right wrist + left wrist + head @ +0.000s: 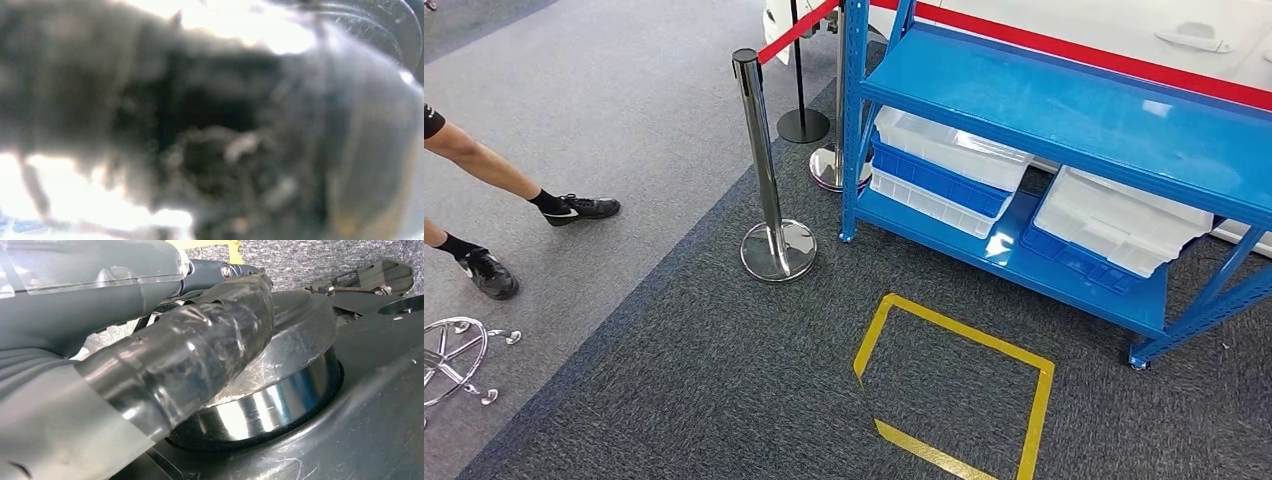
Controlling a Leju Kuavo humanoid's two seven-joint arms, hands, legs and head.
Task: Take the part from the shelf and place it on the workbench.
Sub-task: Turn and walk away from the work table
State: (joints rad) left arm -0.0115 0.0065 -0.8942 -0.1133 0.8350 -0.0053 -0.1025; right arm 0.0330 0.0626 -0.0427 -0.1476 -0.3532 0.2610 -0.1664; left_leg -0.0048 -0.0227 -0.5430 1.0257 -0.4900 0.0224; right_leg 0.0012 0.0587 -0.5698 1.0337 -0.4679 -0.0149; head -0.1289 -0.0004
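At the far left of the head view, a shiny metal chair base with small round feet (452,358) lies on the smooth light grey carpet (604,120). Near it stand a person's two legs in short black socks and black shoes (484,272). The floor then turns to a rough, speckled dark grey carpet (724,400). On it stands a tall shiny silver post with a round, mirror-like foot (769,180), and a flat red belt (796,30) runs from its top toward more posts behind. On the dark carpet there is a four-sided outline of flat yellow tape (954,395). To the right stands the blue metal shelf with smooth flat boards (1064,110). Its top board is bare where it shows. On the bottom board sit two stacks of shallow plastic trays, white ones and blue ones: one stack (944,170) near the left end and one stack (1114,230) farther right, tilted. I cannot tell which thing is the part to take, or if it lies in a tray. Behind the shelf is a white car with a red stripe (1124,45). In the left wrist view, the left hand (200,340) is grey with a thick thumb wrapped in shiny clear tape; I cannot tell how its fingers lie. The right wrist view is very blurry, so I cannot tell how the right hand's fingers lie.
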